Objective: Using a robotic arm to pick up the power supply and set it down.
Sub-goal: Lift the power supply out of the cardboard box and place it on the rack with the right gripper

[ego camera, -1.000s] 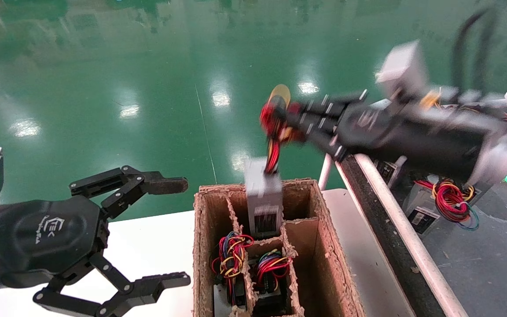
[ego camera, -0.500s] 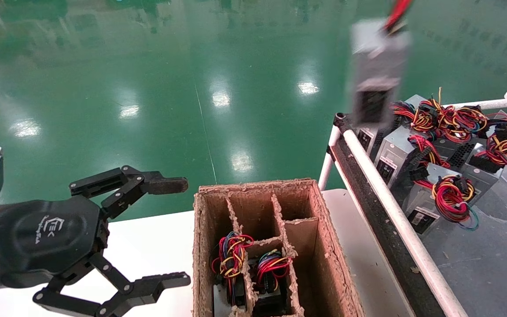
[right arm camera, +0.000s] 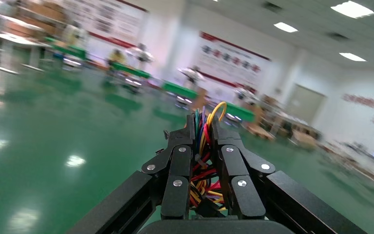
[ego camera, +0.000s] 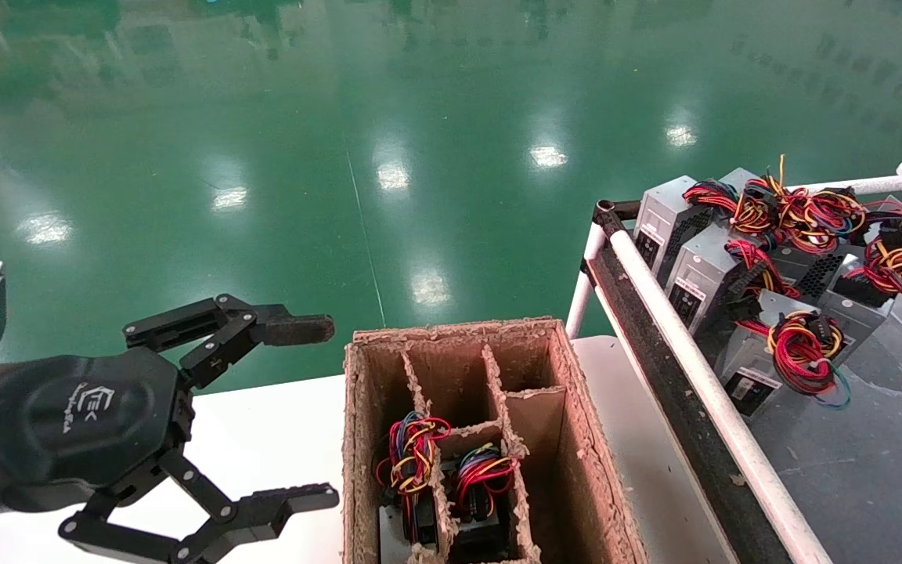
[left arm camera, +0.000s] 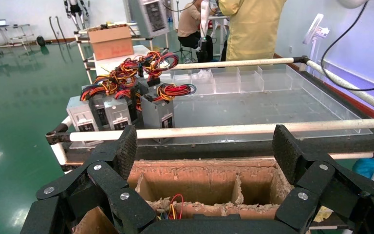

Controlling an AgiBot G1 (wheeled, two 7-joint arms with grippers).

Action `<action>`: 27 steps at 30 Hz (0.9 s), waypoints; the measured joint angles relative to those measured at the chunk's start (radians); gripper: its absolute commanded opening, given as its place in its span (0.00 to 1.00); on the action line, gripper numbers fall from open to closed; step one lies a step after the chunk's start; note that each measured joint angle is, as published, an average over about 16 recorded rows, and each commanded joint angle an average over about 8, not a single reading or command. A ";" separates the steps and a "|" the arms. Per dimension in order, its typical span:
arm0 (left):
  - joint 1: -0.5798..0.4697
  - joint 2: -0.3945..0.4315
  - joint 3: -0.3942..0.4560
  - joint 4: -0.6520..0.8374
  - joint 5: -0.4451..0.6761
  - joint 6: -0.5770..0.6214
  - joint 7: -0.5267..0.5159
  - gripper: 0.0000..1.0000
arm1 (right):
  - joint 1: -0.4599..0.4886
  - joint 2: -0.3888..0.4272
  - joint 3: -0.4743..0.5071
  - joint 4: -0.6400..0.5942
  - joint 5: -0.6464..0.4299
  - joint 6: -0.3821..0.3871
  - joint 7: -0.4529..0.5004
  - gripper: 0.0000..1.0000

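The right gripper (right arm camera: 202,161) is clenched on a bundle of red, yellow, blue and black wires (right arm camera: 203,146), visible only in the right wrist view; this gripper is out of the head view. The grey body of the power supply hanging from that bundle is only partly visible, at the top of the left wrist view, so its exact attitude cannot be stated. Judged step: transport, with the unit lifted clear of the cardboard divider box (ego camera: 576,407) and not yet set down. The next move calls for carrying it over the white rail (ego camera: 694,345) to the dark tray (ego camera: 874,462) on the right, where other grey power supplies (ego camera: 701,270) stand grouped near the tray's far left corner, then lowering it onto a bare part of the tray before release. Because the hold is on wires only, the body may swing; judged risk is collision with the rail. Two wire bundles (ego camera: 412,446) remain in the near compartments of the box; the far compartments are empty. The left gripper (ego camera: 294,415) is parked over the white table (ego camera: 263,439), left of the box, fingers spread and holding nothing.
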 measured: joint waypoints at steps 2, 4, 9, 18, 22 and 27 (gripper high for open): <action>0.000 0.000 0.000 0.000 0.000 0.000 0.000 1.00 | -0.034 0.027 0.025 -0.030 0.006 0.004 -0.008 0.00; 0.000 0.000 0.000 0.000 0.000 0.000 0.000 1.00 | -0.071 0.051 0.050 -0.062 0.014 0.004 -0.017 0.00; 0.000 0.000 0.000 0.000 0.000 0.000 0.000 1.00 | -0.171 0.090 0.113 -0.149 0.039 -0.020 -0.040 0.00; 0.000 0.000 0.000 0.000 0.000 0.000 0.000 1.00 | -0.351 0.093 0.207 -0.312 0.080 -0.106 -0.086 0.00; 0.000 0.000 0.000 0.000 0.000 0.000 0.000 1.00 | -0.418 0.073 0.233 -0.358 0.092 -0.141 -0.098 0.00; 0.000 0.000 0.000 0.000 0.000 0.000 0.000 1.00 | -0.479 0.039 0.245 -0.374 0.096 -0.159 -0.098 0.00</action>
